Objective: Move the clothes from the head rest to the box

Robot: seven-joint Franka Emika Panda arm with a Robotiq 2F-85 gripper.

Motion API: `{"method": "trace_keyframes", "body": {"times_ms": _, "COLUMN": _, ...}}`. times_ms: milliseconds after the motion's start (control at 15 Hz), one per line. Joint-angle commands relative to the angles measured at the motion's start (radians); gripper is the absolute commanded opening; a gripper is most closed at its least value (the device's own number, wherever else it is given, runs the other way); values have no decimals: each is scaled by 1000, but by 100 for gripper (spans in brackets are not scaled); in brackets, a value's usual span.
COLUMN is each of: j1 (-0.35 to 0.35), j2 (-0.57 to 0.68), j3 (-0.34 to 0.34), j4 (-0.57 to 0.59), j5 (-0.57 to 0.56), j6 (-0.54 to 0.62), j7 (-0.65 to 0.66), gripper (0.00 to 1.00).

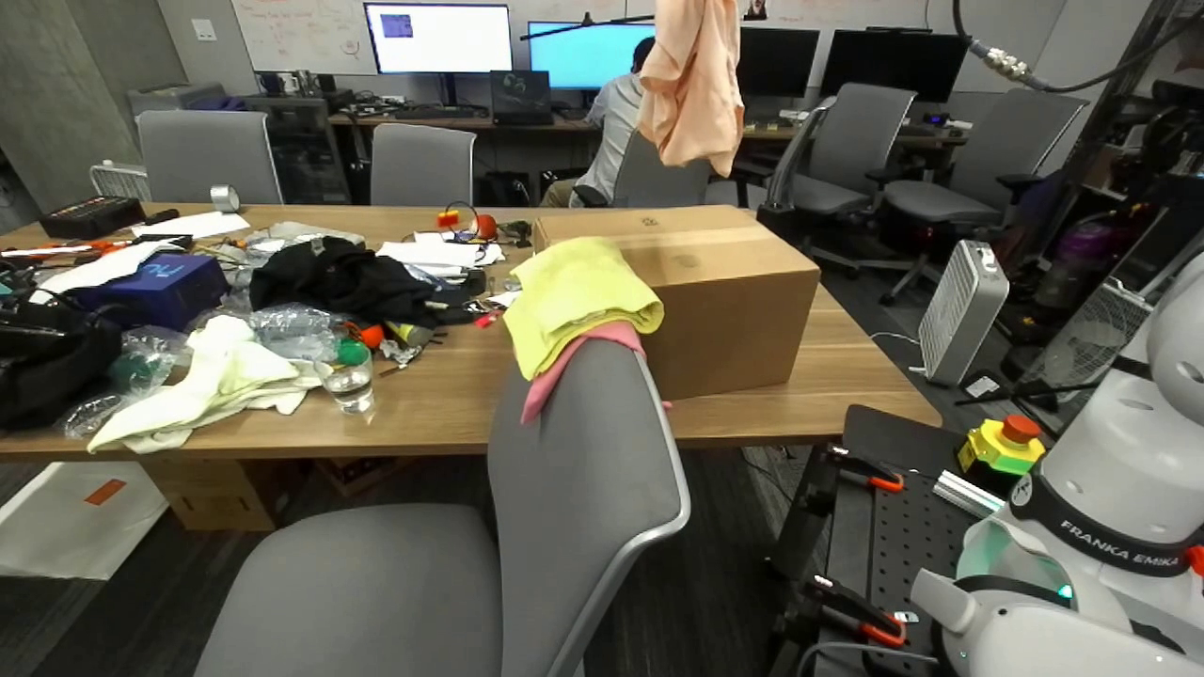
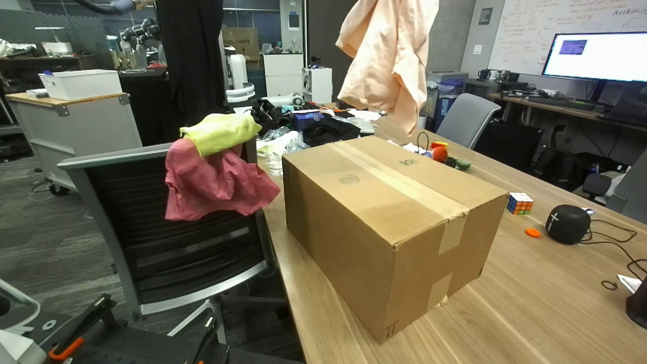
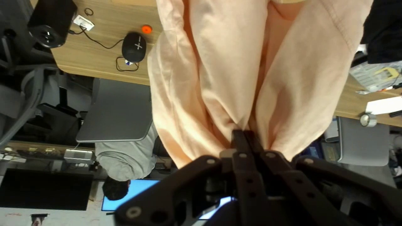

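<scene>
My gripper (image 3: 245, 135) is shut on a peach cloth (image 3: 229, 56), which hangs from the fingertips. The gripper is out of view in both exterior views. The peach cloth also shows in both exterior views (image 1: 691, 94) (image 2: 386, 65), hanging in the air above the level of the box. The brown cardboard box (image 1: 734, 329) (image 2: 343, 232) stands on the table with its taped top shut. A yellow cloth (image 1: 583, 291) (image 2: 222, 132) lies folded over a red-pink cloth (image 1: 560, 371) (image 2: 217, 182). Both drape over the top of the grey chair back (image 1: 602, 451) (image 2: 151, 242) beside the box.
The wooden table (image 1: 423, 414) carries clutter: a black cloth (image 1: 339, 282), a pale cloth (image 1: 207, 385) and a glass (image 1: 350, 384). A black speaker (image 2: 568, 224) and a puzzle cube (image 2: 519, 203) lie near the box. A person (image 1: 616, 122) sits behind the table.
</scene>
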Motion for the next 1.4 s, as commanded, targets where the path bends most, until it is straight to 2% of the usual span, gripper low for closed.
{"method": "trace_keyframes", "body": {"times_ms": 0, "j1": -5, "j2": 59, "j3": -11, "j4": 62, "j5": -123, "j6": 73, "j7": 173, "gripper": 1}}
{"method": "trace_keyframes", "body": {"times_ms": 267, "j1": -6, "j2": 86, "j3": -23, "j4": 75, "j5": -307, "j6": 144, "j7": 441, "gripper": 1}}
{"method": "trace_keyframes", "body": {"times_ms": 333, "j1": -2, "j2": 88, "j3": -27, "j4": 76, "j5": -354, "j6": 144, "j7": 497, "gripper": 27}}
{"method": "trace_keyframes", "body": {"times_ms": 467, "j1": 12, "j2": 87, "j3": -35, "j4": 69, "j5": -421, "j6": 133, "j7": 552, "gripper": 35}}
{"method": "trace_keyframes", "body": {"times_ms": 667, "j1": 29, "j2": 78, "j3": -39, "j4": 47, "j5": -508, "j6": 121, "j7": 583, "gripper": 58}}
{"method": "trace_keyframes", "body": {"times_ms": 800, "j1": 53, "j2": 56, "j3": -35, "j4": 3, "j5": -525, "j6": 105, "j7": 543, "gripper": 73}}
{"method": "trace_keyframes", "body": {"times_ms": 867, "j1": 69, "j2": 44, "j3": -34, "j4": -24, "j5": -499, "j6": 96, "j7": 495, "gripper": 80}}
{"method": "trace_keyframes", "body": {"times_ms": 933, "j1": 99, "j2": 20, "j3": -31, "j4": -79, "j5": -425, "j6": 83, "j7": 402, "gripper": 88}}
{"method": "trace_keyframes", "body": {"times_ms": 1067, "j1": 137, "j2": -16, "j3": -11, "j4": -158, "j5": -406, "j6": 55, "j7": 348, "gripper": 100}}
{"method": "trace_keyframes", "body": {"times_ms": 1333, "j1": 229, "j2": -88, "j3": 42, "j4": -298, "j5": -309, "j6": -16, "j7": 213, "gripper": 100}}
